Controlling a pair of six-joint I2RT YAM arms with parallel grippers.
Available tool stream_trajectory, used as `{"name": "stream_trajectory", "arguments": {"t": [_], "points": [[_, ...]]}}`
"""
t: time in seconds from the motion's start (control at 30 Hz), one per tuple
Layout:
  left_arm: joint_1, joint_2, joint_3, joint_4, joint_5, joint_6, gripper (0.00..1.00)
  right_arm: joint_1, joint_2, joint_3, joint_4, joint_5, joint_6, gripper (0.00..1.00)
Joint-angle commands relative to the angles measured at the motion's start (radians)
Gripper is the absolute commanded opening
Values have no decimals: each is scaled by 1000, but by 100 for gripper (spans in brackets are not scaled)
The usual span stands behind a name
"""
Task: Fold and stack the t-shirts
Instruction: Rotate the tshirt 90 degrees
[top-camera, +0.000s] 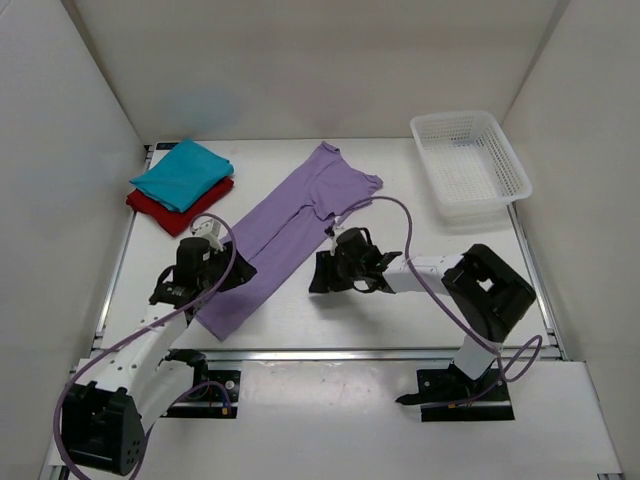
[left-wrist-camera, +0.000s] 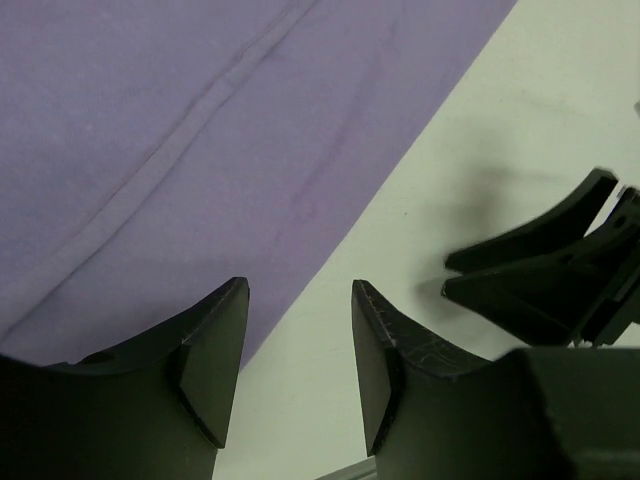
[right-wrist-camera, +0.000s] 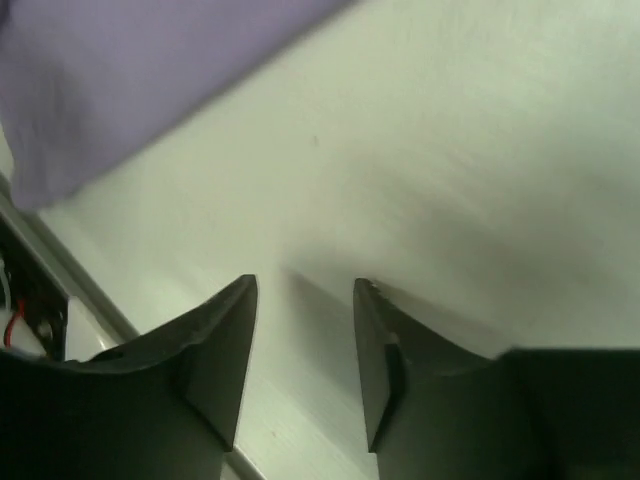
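Top view only: teal-blue shirt (top-camera: 180, 172) is folded and sits on the folded dark red shirt (top-camera: 190, 213), far left of the table (top-camera: 400, 320). White mesh basket (top-camera: 470, 160) is far right, well apart from the shirts. Neither wrist cam shows any of that.

Lavender shirt (top-camera: 285, 225) is folded lengthwise into a long strip. It runs diagonally from far centre, collar and sleeve end, to near left, hem end. It lies flat with a few soft creases.

Left wrist cam: left gripper (left-wrist-camera: 300, 350) has its jaws partly apart with nothing between them. One finger (left-wrist-camera: 210, 350) is over the lavender edge and the other is over bare table. It shows a fold line along the cloth that the top view shows too. The right arm's fingers also show, at the right edge of this view.

Right wrist cam: right gripper (right-wrist-camera: 305, 350) has its jaws apart and empty, over bare table just right of the strip. The lavender shows only as a blurred patch in the upper left. The table-edge rail (right-wrist-camera: 60, 285) shows at the left.

From the top view, both grippers sit at the near half of the strip, one on each side.
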Motion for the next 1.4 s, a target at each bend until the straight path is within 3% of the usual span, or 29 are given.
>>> {"name": "stream_trajectory", "arguments": {"t": [0.0, 0.13, 0.27, 0.33, 0.37, 0.43, 0.47, 0.53, 0.63, 0.7, 0.77, 0.87, 0.97, 1.23, 1.27, 1.37], "points": [[-19, -14, 37, -7, 17, 15, 56, 24, 17, 32, 194, 73, 72, 43], [1, -41, 22, -7, 20, 13, 56, 96, 126, 64, 213, 172, 150, 49], [19, -63, 22, -16, 31, 18, 56, 159, 261, 157, 197, 216, 198, 43], [16, -61, 36, -28, 20, 21, 56, 160, 320, 216, 155, 211, 214, 36], [12, -60, 36, -33, 20, 20, 56, 156, 348, 239, 154, 199, 224, 29], [-2, -58, 31, -24, 19, 20, 56, 137, 364, 248, 146, 144, 239, 4], [-11, -57, 25, -24, 18, 18, 56, 108, 351, 219, 154, 138, 245, 0], [-30, -54, 22, -21, 6, 12, 56, 59, 264, 139, 164, 115, 221, 0], [-60, -51, 2, -10, -8, 6, 56, -109, 103, -14, 143, -11, 115, 0], [-82, -42, -13, 18, -6, -6, 57, -299, 40, -54, 38, -140, -18, 0], [-138, -25, -29, 39, -20, -23, 56, -391, 5, -51, -117, -252, -115, 1], [-197, 12, -53, 64, -31, -22, 56, -426, -99, -98, -185, -211, -146, 30], [-241, 54, -58, 65, -37, -14, 55, -429, -201, -195, -104, -214, -77, 38], [-448, 147, -89, 120, -80, -34, 58, -458, -448, -345, -225, 44, -48, 41], [-479, 179, -89, 128, -72, -42, 57, -465, -466, -376, -207, 32, -48, 38], [-553, 250, -79, 157, -63, -46, 57, -431, -401, -413, -153, -158, -22, 13]]}}
